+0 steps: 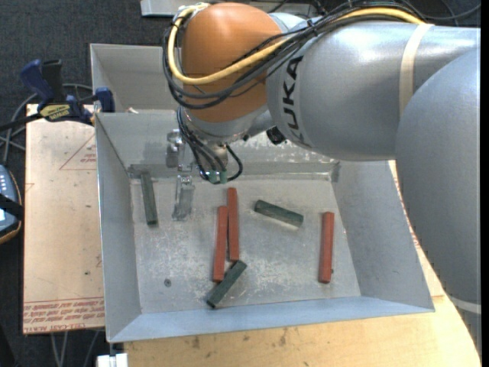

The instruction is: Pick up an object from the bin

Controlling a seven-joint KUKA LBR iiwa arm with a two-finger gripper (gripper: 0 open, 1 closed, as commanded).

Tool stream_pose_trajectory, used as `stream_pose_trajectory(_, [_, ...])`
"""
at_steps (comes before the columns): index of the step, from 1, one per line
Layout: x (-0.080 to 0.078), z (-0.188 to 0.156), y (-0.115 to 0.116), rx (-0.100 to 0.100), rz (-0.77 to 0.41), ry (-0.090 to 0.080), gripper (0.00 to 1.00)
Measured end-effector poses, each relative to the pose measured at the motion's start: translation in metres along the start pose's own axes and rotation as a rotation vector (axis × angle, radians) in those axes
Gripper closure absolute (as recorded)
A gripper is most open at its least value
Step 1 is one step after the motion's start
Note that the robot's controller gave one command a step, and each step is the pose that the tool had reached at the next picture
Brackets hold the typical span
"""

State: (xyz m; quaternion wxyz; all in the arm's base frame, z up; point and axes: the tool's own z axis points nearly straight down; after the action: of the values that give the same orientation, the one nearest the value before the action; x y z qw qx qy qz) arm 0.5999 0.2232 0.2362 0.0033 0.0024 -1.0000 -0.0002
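Note:
My gripper (182, 207) hangs below the orange dome in the left half of the bin, its tip close to the bin floor. Just to its left lies a grey-green stick (147, 199), lengthwise and apart from the gripper. To its right lie two red sticks side by side, one upper (231, 224) and one lower (220, 245). Nothing shows in the gripper's grasp.
A dark green stick (227, 284) lies slanted near the bin's front wall, touching the lower red stick's end. Another dark green stick (279, 214) lies mid-bin, and a third red stick (327, 247) lies at the right. The arm covers the bin's back right.

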Motion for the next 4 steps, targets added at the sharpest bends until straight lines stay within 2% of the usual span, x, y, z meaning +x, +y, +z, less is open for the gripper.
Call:
stream_pose_trajectory(1, [0.0, 0.041, -0.06, 0.003, 0.009, -0.003, 0.0])
stream_pose_trajectory(2, [0.037, 0.105, -0.105, 0.002, -0.327, -0.002, 0.0])
stream_pose_trajectory(3, [0.033, 0.167, -0.122, 0.001, -0.639, -0.004, 0.0])
stream_pose_trajectory(4, [0.03, 0.161, -0.121, 0.0, -0.639, -0.01, 1.0])
